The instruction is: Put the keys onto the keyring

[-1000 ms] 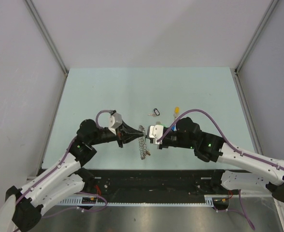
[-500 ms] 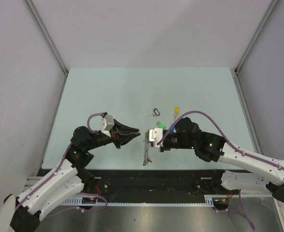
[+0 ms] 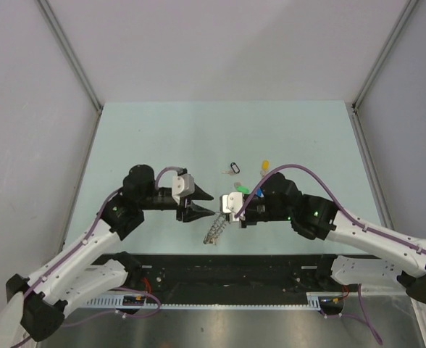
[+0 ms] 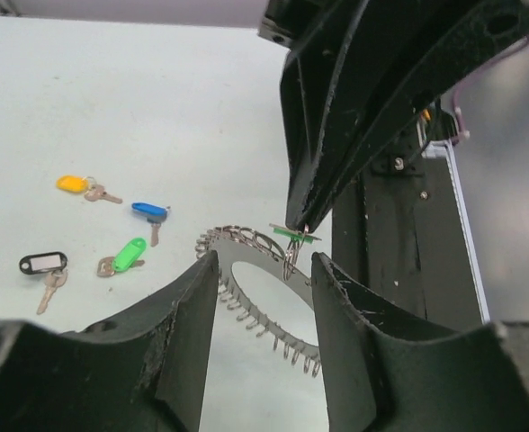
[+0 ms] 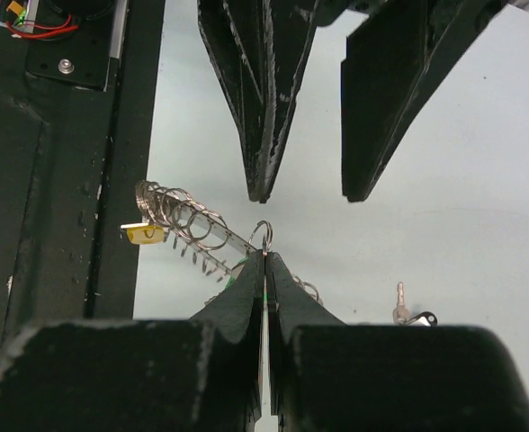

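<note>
Pinching a small wire loop of the keyring [image 5: 192, 225], the right end effector [image 5: 264, 256] has its fingers pressed together. The ring dangles over the counter's [image 3: 140, 138] near edge, about midway along. The left end effector [image 3: 212, 204] has its fingers apart just beside the ring, gripping nothing. A second ago it was closed at the ring. The black key [image 4: 42, 263] has a white label, too small to read. The green key [image 4: 130, 254], blue key [image 4: 147, 210] and yellow key [image 4: 71, 184] lie loose mid-counter.
</note>
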Motion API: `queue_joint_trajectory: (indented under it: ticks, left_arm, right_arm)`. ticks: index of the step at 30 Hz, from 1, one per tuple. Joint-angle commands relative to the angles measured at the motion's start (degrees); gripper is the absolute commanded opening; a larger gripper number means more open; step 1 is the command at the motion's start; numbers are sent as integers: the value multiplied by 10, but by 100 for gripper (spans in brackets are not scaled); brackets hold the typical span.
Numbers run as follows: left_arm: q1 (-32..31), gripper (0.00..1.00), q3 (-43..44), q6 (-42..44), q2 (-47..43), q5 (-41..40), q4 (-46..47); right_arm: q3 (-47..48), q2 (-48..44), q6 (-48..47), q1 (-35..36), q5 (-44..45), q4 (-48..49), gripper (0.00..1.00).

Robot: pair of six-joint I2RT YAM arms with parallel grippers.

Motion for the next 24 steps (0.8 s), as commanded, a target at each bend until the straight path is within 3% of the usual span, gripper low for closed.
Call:
queue_joint_trajectory:
  ticks: [1,6,24]
  left_arm:
    - [2,49,53,112,41,77,-101]
    - [1,42,91,145,101,107,-143]
    - [-32,27,119,155,152,133,-170]
  right_arm:
    - [34,-2,-7,-1,-19,10,0]
    - [34,0,-6,0,-19,10,0]
    - [33,7,-4,1,-23,14,0]
